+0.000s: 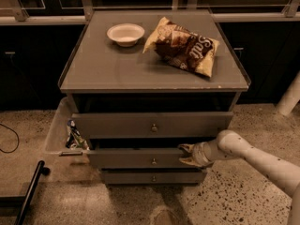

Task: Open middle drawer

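Note:
The grey cabinet has three stacked drawers, each with a small brass knob. The middle drawer has its knob at the centre of its front. It stands a little forward of the bottom drawer, with a dark gap above it. My gripper is at the right end of the middle drawer's front, at its upper edge. My white arm comes in from the lower right. The taller top drawer also stands slightly out.
A white bowl and a bag of chips lie on the cabinet top. A clear bin holding packets hangs on the cabinet's left side. A black pole lies at lower left, and a white post stands at right.

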Motion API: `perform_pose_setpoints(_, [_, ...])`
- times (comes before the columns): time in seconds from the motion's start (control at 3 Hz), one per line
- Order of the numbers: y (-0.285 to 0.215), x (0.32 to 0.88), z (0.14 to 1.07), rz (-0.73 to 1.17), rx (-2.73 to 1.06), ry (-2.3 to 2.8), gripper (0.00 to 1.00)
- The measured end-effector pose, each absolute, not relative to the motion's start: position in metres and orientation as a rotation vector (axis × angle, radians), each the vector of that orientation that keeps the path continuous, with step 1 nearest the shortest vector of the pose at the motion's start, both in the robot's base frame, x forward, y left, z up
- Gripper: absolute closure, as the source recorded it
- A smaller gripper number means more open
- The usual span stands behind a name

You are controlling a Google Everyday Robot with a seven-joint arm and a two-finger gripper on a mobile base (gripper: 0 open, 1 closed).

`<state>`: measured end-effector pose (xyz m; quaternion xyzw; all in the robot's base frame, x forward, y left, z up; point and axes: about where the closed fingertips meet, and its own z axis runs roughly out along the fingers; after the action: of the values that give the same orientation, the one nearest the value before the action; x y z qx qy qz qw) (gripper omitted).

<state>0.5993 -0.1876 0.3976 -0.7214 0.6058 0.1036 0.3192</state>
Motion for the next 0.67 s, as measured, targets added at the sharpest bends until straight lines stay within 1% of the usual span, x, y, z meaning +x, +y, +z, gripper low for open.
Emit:
perform_pose_setpoints(0.33, [-0.1875, 0.5993, 0.3976, 0.273, -1.897, 1.593, 0.67])
perform_pose_setpoints(0.67, [-0.1833, 0.5953, 0.4017, 0.332, -1.899, 1.562, 0.7])
